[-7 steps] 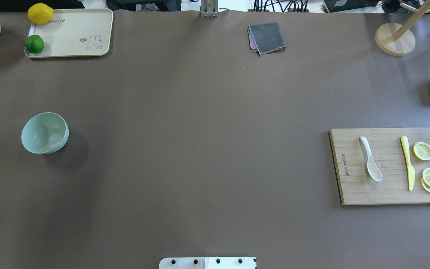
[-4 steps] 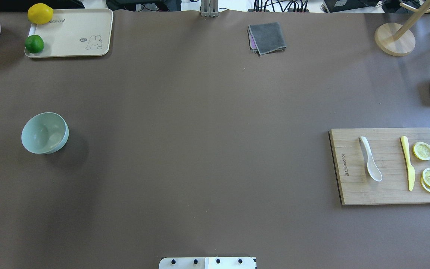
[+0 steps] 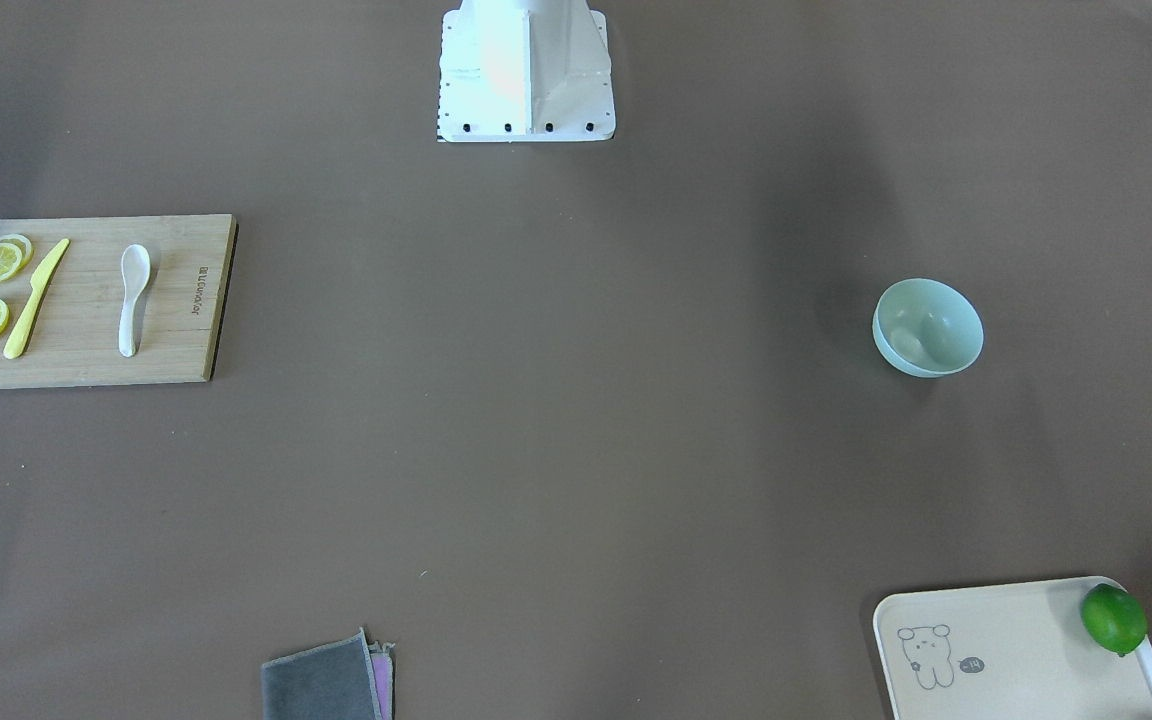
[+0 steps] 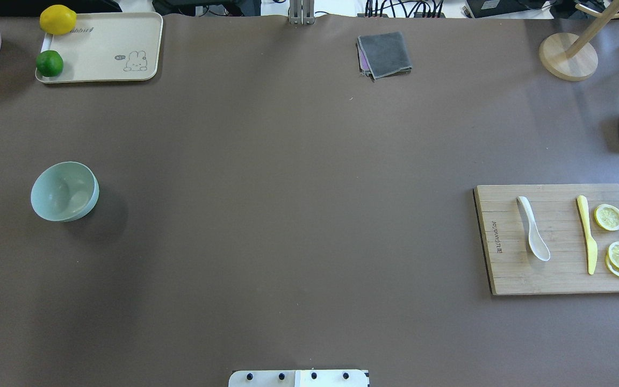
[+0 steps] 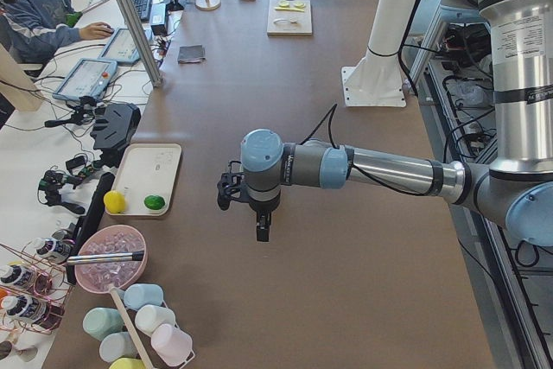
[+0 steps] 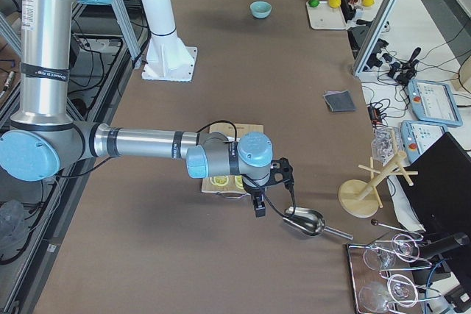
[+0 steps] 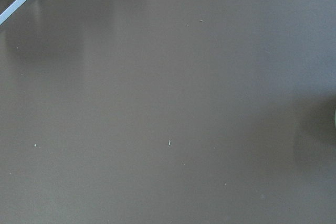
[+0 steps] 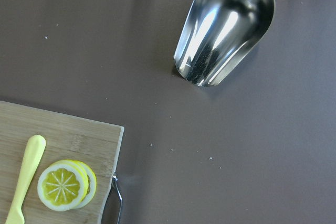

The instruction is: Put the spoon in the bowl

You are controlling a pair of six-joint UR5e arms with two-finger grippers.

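Observation:
The white spoon (image 4: 532, 231) lies on the wooden cutting board (image 4: 508, 269) at the table's right, scoop toward the robot; it also shows in the front-facing view (image 3: 132, 295). The mint-green bowl (image 4: 65, 191) stands empty and upright at the table's left, also in the front-facing view (image 3: 927, 328). My left gripper (image 5: 260, 229) shows only in the exterior left view, hanging over bare table. My right gripper (image 6: 259, 207) shows in the exterior right view, beside the board's outer end. I cannot tell whether either is open or shut.
A yellow knife (image 4: 588, 236) and lemon slices (image 4: 609, 217) share the board. A metal scoop (image 8: 226, 27) lies past the board's far right. A cream tray (image 4: 105, 54) with a lemon and a lime, a grey cloth (image 4: 384, 54) and a wooden stand (image 4: 567, 56) line the far edge.

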